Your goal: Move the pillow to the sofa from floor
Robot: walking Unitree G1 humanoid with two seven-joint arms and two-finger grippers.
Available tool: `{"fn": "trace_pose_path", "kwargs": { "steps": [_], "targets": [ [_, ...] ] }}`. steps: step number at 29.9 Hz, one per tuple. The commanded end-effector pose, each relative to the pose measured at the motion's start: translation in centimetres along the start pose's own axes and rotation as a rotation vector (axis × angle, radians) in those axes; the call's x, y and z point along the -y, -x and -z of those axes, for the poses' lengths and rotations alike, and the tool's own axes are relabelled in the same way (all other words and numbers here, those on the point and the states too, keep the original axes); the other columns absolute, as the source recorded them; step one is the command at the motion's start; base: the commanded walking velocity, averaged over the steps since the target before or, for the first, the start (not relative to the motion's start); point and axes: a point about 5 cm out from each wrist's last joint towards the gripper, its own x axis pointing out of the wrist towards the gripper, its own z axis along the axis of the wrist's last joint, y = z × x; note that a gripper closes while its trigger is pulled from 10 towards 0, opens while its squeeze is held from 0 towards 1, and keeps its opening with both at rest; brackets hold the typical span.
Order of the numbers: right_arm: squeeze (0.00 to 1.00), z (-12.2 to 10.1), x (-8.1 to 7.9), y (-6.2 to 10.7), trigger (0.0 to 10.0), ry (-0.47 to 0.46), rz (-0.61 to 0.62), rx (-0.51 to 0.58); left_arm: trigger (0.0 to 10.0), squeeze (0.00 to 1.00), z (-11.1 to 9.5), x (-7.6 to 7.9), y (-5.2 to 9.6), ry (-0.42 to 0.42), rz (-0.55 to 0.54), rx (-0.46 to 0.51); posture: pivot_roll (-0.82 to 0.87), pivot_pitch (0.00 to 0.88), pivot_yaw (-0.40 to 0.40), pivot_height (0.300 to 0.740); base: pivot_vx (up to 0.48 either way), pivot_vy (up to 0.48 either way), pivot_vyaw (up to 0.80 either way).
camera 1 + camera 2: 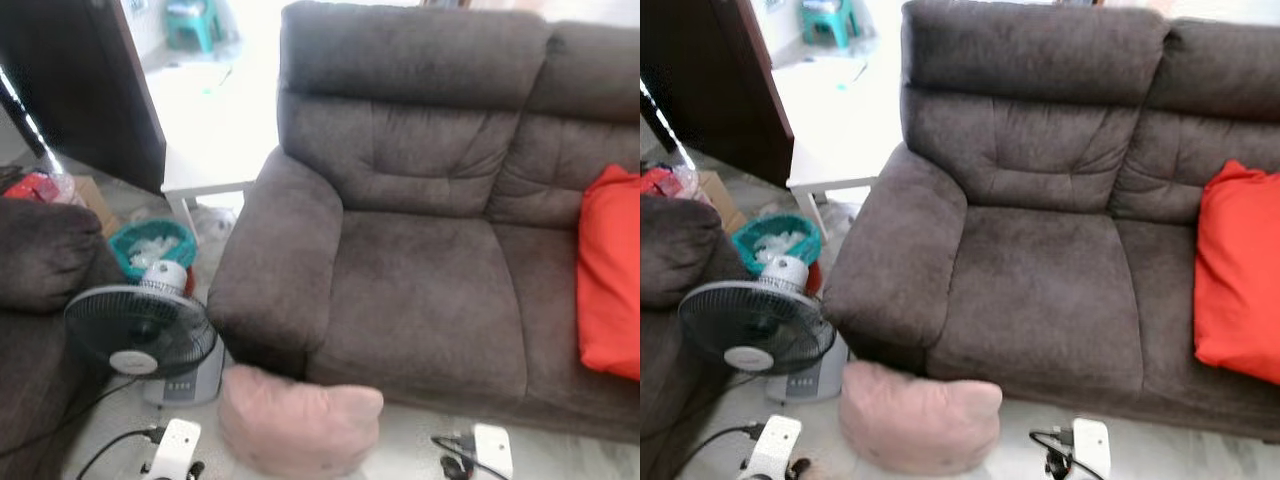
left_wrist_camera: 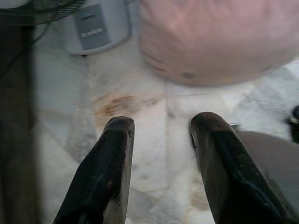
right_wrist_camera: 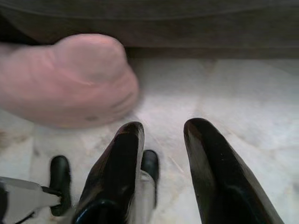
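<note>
- Step: approach, nothing grasped yet.
- Pink pillow (image 1: 298,420) lies on floor (image 2: 140,140), touching sofa (image 1: 420,290) base by its left arm.
- Left claw (image 2: 161,140) and right claw (image 3: 163,140) both parted, empty, flanking the pillow.
- Next: close in from both sides, squeeze, lift onto seat.

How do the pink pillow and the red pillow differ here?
The pink pillow lies on the floor against the sofa's front; the red pillow rests on the sofa seat, leaning on the backrest. The pink one is pale and rounded; the red one is bright and flatter. Both are soft cushions, untouched by either pincer.
</note>
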Motion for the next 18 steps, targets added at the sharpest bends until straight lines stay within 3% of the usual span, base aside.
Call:
{"fn": "trace_pose_path", "kwargs": {
  "steps": [1,9,18],
  "targets": [
    [0.0,0.31,0.15,0.1,10.0,-0.012,0.009,-0.008,10.0,0.0,0.72,-0.22,0.2,-0.01,-0.002,-0.022,0.09,0.034,-0.051,0.74,0.0,0.0,0.0],
    [0.0,0.3,0.14,0.09,10.0,-0.011,0.008,-0.008,10.0,0.0,0.8,-0.22,0.2,0.005,-0.005,-0.028,0.09,0.036,-0.051,0.74,0.0,0.0,0.0],
    [0.0,0.28,0.15,0.09,10.0,-0.009,0.007,-0.008,10.0,0.0,0.79,-0.2,0.19,-0.011,0.001,-0.033,0.09,0.035,-0.052,0.74,0.0,0.26,0.0]
  ]
}}
